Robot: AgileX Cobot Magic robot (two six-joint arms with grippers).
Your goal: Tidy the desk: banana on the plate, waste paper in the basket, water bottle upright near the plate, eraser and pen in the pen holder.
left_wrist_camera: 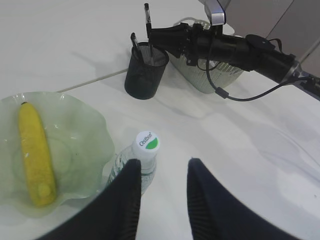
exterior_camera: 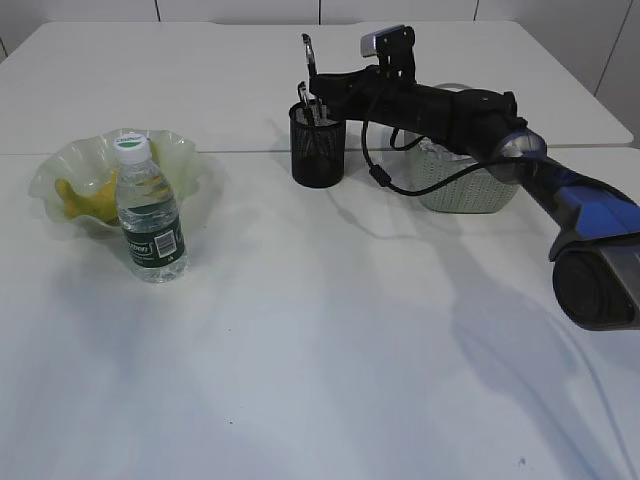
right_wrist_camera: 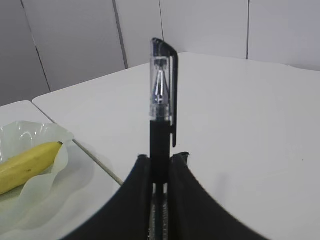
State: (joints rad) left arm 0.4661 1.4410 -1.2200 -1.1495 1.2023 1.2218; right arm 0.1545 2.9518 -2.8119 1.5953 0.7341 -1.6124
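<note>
My right gripper (exterior_camera: 318, 84) reaches over the black mesh pen holder (exterior_camera: 318, 150), shut on a black pen (right_wrist_camera: 161, 90) with a clear cap. The pen stands upright, its lower end inside the holder. Another pen (left_wrist_camera: 134, 41) leans in the holder (left_wrist_camera: 145, 72). The banana (left_wrist_camera: 35, 152) lies on the pale green wavy plate (left_wrist_camera: 82, 130). The water bottle (exterior_camera: 150, 215) stands upright just in front of the plate (exterior_camera: 190, 150). My left gripper (left_wrist_camera: 162, 167) hangs open short of the bottle (left_wrist_camera: 146, 142), which sits off to the left of the gap. The eraser is out of view; some waste paper shows in the basket.
A pale woven basket (exterior_camera: 470, 185) stands behind the right arm, to the right of the pen holder, with its inside partly hidden by the arm. A black cable (exterior_camera: 400, 185) loops down from the arm in front of it. A seam between two tables runs behind the plate.
</note>
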